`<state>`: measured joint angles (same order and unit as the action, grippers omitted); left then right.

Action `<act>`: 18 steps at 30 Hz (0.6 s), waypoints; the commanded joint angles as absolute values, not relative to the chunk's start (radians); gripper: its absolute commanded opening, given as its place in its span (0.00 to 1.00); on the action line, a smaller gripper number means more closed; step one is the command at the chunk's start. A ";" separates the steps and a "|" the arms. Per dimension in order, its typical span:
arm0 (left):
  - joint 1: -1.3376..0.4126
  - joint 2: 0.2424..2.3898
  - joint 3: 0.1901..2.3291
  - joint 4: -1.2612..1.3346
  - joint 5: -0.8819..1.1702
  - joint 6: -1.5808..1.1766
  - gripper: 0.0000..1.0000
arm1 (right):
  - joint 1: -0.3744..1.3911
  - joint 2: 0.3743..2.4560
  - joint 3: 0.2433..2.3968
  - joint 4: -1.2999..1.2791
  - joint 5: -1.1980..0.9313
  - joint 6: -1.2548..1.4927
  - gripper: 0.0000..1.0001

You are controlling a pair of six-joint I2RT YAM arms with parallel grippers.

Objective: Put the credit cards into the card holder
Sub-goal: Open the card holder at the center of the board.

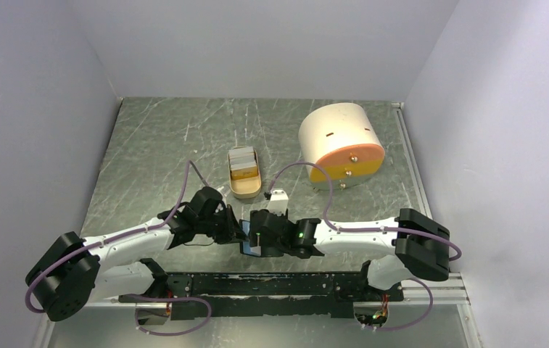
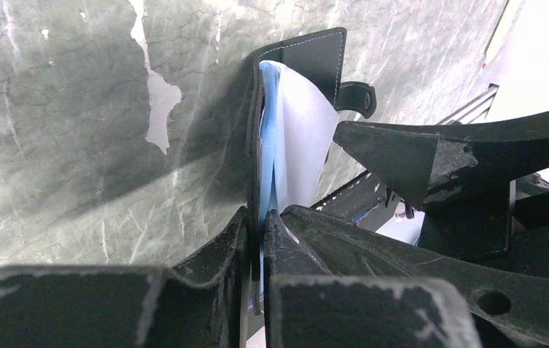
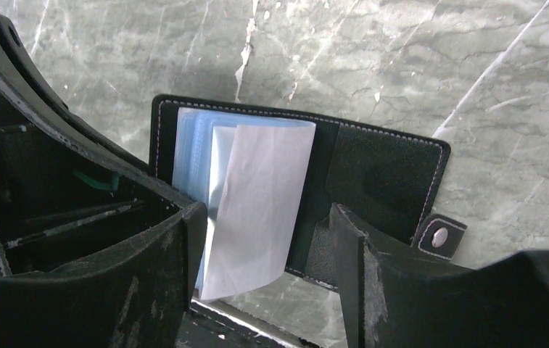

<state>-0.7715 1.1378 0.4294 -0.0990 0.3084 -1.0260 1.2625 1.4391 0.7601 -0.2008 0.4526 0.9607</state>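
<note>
**End effectors nose to nose at an open card holder**

Left end effector (image 2: 262,217), jaws pinched tight on the near edge of the small black bifold card holder (image 2: 322,58), gripping one stitched cover edge-on beside its blue-grey plastic pockets. Right end effector (image 3: 265,217) directly opposite, jaws standing well apart, one finger on either side of a thin whitish-grey plastic sleeve page of the holder, neither pad visibly pressing it. Page standing up from among the blue-grey pockets, lower corner hanging out past the holder's near edge. Holder spread open over the scratched grey-green marbled bench (image 1: 148,159), snap tab (image 3: 439,235) jutting from the outer flap. Unclear whether resting on the bench or held just off it.

From above, both wrists meeting near the front middle of the bench, just ahead of the arm bases. Behind them, a tan oval tray (image 1: 244,194) with credit cards (image 1: 242,163) stacked inside, whitish-grey and yellow-orange faces up. Farther back and to the right, well apart from the tray, a large cream cylinder (image 1: 340,141), orange end face turned toward the arms.
</note>
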 commanded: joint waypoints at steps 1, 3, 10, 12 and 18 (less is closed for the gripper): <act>-0.779 1.119 0.459 -0.100 0.276 -1.031 0.09 | 1.264 1.434 0.740 -0.197 0.398 0.971 0.66; -0.780 1.113 0.465 -0.110 0.270 -1.031 0.09 | 1.265 1.436 0.741 -0.220 0.395 0.968 0.66; -0.779 1.087 0.448 -0.101 0.276 -1.046 0.09 | 1.263 1.442 0.705 -0.277 0.475 0.973 0.64; -0.781 1.084 0.445 -0.099 0.277 -1.048 0.09 | 1.261 1.438 0.688 -0.301 0.507 0.981 0.63; -0.780 1.066 0.443 -0.120 0.268 -1.040 0.09 | 1.253 1.377 0.620 -0.356 0.559 1.024 0.60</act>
